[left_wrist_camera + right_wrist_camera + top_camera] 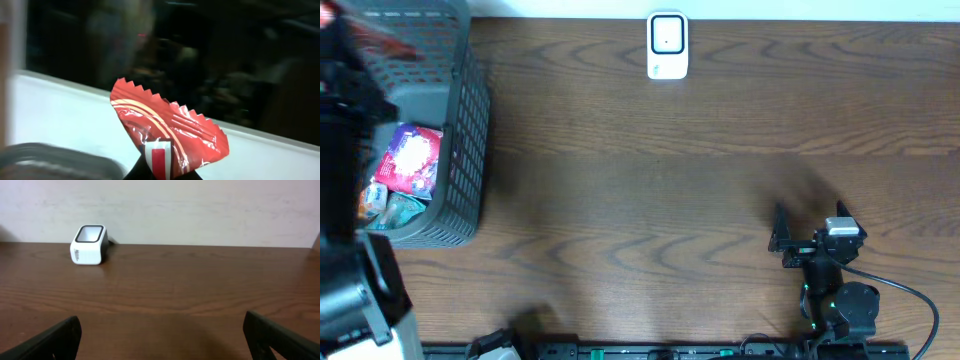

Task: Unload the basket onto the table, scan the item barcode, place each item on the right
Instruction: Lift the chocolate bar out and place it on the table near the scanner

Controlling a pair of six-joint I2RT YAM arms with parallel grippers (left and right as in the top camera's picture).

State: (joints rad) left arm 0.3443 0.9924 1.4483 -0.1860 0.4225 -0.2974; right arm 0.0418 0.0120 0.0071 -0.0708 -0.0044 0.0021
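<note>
A red snack packet (pixel 170 125) with a zigzag sealed edge is pinched at its lower end by my left gripper (pixel 161 171), which is shut on it and holds it up in the air. In the overhead view the packet is a red blur (pixel 382 42) over the grey basket (pixel 470 130) at the far left, beside the dark left arm. The white barcode scanner (pixel 667 45) stands at the table's far edge, and is also visible in the right wrist view (pixel 89 245). My right gripper (pixel 808 224) rests low at the front right, open and empty, its dark fingers (pixel 55 340) wide apart.
The basket holds several more packets, among them a pink and purple one (pixel 415 160). A black cable (pixel 910 295) loops from the camera on my right gripper. Brown wooden tabletop (pixel 650 200) lies between basket, scanner and right arm.
</note>
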